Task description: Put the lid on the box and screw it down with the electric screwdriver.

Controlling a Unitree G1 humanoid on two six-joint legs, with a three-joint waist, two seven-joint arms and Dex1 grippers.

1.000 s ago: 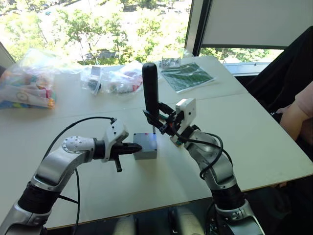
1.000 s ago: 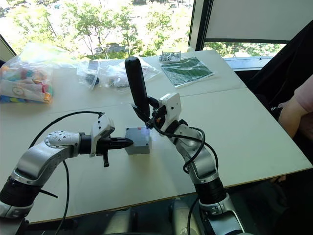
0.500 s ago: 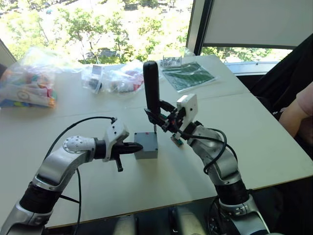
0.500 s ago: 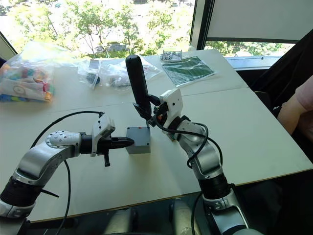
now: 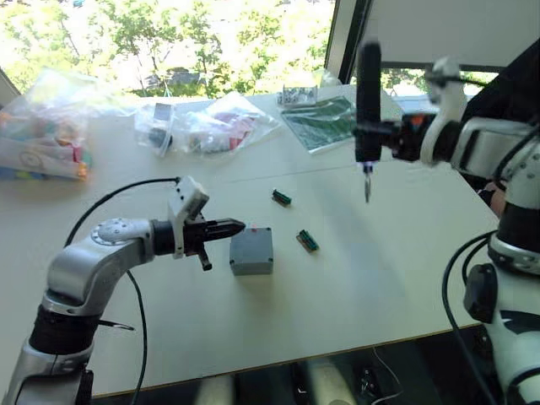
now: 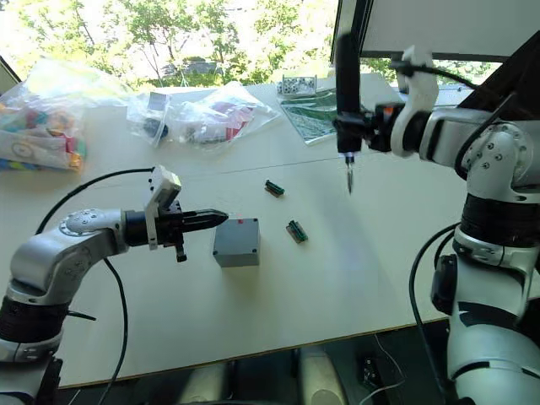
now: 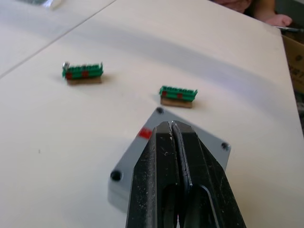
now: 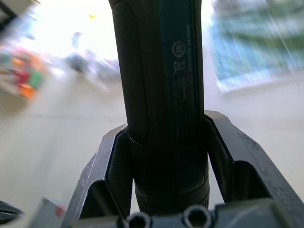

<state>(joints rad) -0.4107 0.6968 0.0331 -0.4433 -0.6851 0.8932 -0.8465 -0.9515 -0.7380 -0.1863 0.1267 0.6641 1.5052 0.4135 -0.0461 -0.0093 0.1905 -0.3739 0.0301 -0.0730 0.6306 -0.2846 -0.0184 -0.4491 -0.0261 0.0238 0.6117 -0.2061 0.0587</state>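
The white table (image 5: pixel 405 278) carries everything, with clear bags of parts (image 5: pixel 207 126) and a green printed sheet (image 5: pixel 325 122) along its far edge.

The right gripper (image 5: pixel 371 139) is raised well above the table to the right, its fingers clamped on the electric screwdriver (image 5: pixel 368 93). The tool stands upright with its thin bit pointing down over bare table, well apart from the box, which reads as lifted clear rather than lined up on a screw.

The left gripper (image 5: pixel 228 227) reaches in from the left with its fingers pressed together, the tips just above the box's left edge, lifting away from it rather than steadying it.

The box (image 5: pixel 251 250) sits near the middle of the table with the lid (image 7: pixel 142 161) already seated flat on top, dark screw heads in its corner holes and a red mark at the far edge.

Two small green terminal blocks (image 5: pixel 307 240) lie loose just right and beyond the box, seemingly spare.
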